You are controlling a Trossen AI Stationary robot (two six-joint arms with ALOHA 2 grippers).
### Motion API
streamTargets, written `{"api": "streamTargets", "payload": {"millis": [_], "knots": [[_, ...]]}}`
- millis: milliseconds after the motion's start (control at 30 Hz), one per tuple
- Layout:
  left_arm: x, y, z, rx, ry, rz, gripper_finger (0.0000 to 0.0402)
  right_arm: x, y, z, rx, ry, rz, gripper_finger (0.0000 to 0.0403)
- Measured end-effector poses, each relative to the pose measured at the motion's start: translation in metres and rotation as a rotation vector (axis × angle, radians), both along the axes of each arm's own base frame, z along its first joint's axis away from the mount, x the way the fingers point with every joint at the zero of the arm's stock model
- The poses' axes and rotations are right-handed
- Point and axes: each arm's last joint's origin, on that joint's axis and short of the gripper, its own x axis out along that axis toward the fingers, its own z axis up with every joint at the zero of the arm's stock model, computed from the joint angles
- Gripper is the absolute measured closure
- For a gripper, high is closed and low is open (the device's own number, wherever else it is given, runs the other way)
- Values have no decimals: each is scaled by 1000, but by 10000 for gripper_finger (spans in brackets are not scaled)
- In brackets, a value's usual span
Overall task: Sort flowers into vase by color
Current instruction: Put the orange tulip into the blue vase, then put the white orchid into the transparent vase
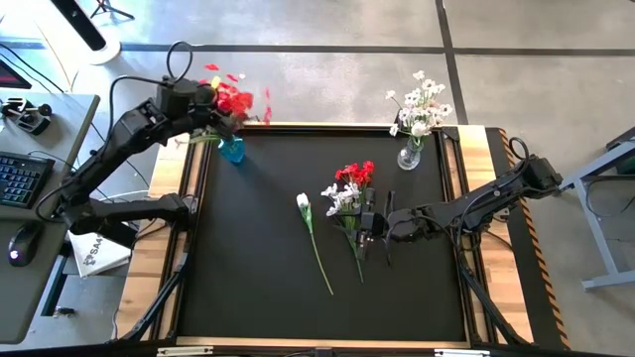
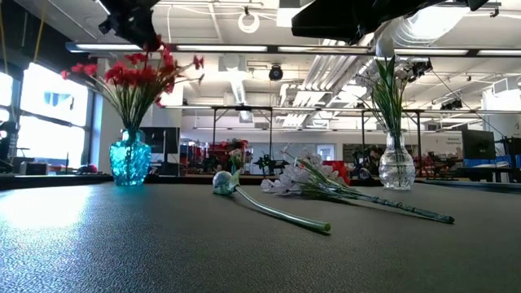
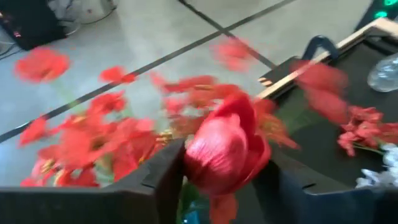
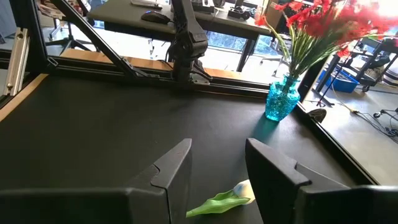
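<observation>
- Now the left gripper point(image 3: 217, 180) is hanging over the far-left blue vase point(image 1: 231, 149), fingers spread around a red flower point(image 3: 227, 146); lift straight up slowly
- The right gripper point(image 1: 372, 230) is waiting, spread, by the loose flowers point(image 1: 347, 198) mid-table

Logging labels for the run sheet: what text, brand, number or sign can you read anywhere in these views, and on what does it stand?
"SAA": partial dark letters on the white sheet on the floor beside the left arm's base, high view; the rest is cut off.
Glowing monitor screens in the room behind the table, low view: too small to read.
Blue glass vase, clear glass vase, black table mat: no text.
</observation>
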Motion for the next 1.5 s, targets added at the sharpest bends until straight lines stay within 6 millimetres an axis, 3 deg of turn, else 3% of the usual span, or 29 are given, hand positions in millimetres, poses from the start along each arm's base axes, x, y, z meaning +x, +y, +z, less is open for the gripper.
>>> {"api": "streamTargets", "payload": {"millis": [167, 600, 833, 1000, 1167, 1300, 1500], "knots": [[-5, -5, 13, 4, -22, 0, 211, 0, 0, -1, -1, 6, 0, 259], [-22, -38, 35, 66, -100, -86, 208, -10, -9, -26, 219, 224, -136, 256], [-14, -67, 36, -29, -234, -320, 215, -36, -34, -25, 409, 398, -276, 206], [12, -84, 16, -96, -256, -476, 220, -66, -45, -21, 572, 564, -363, 171], [46, -104, -15, -112, -256, -600, 220, -82, -35, -24, 662, 683, -395, 167], [71, -120, -46, -107, -222, -651, 220, -74, -18, -31, 650, 660, -363, 167], [95, -142, -95, -136, -153, -638, 220, -37, 5, -55, 649, 521, -311, 167]]}}
